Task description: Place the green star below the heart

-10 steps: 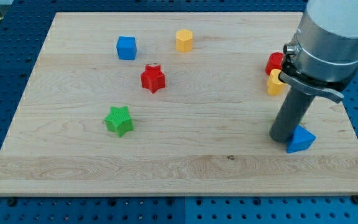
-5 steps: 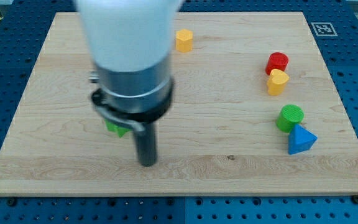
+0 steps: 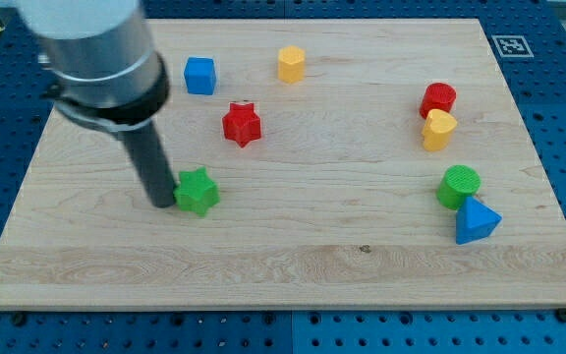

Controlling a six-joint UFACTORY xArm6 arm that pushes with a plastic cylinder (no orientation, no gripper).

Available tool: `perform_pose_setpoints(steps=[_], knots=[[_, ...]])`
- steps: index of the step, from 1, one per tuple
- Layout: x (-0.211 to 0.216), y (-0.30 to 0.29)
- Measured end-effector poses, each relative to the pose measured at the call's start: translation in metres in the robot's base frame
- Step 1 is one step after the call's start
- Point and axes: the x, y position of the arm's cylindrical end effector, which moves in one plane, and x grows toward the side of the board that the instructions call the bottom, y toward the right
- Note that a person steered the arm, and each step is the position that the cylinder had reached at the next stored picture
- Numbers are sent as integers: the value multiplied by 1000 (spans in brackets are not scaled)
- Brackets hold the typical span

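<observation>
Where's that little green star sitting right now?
The green star sits left of the board's middle, below and slightly left of the red star. My tip is right against its left side.

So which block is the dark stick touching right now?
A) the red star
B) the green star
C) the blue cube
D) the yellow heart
B: my tip sits right against the view's-left side of the green star-shaped block, while the red star-shaped block, the blue cube-shaped block and the yellow heart-shaped block all lie apart from it.
</observation>
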Motion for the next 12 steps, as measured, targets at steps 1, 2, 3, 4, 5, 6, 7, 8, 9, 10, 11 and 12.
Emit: perform_pose_setpoints(steps=[1,2,3,4,5,6,7,8,9,10,11,12], knots=[[1,41],[1,73],[1,109],[1,157],[1,204],[1,249],[1,268],[1,268],[-4,266],[-20,257],[-29,251],[-25,246]])
